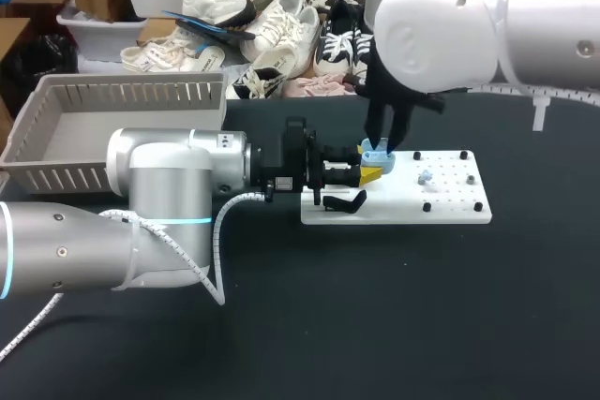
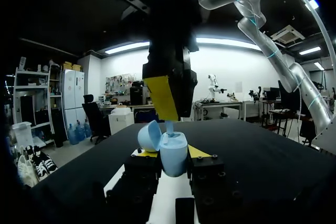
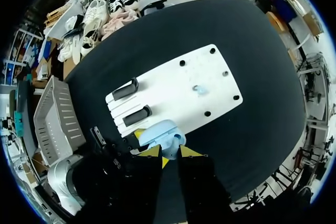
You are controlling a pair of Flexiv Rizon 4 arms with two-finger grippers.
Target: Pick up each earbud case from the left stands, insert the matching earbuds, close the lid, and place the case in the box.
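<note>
Because the earbud case [image 2: 174,156] looks like a small, light, smooth shell with its hinged lid open, grip it by the lower body only, never by the lid. The left claw [image 1: 371,175] is clamped on that body from both sides, above the white board [image 1: 450,205]. The right claw [image 3: 170,152] hangs directly over the case, closed on something pale blue. Downward pressure may cause slip.

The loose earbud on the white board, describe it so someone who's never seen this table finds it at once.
Find the white board on the black table. Right of the open blue case held in the left tool, near the board's middle, lies the earbud. It is the only small pale blue piece lying loose; its neighbours are black pegs.
</note>
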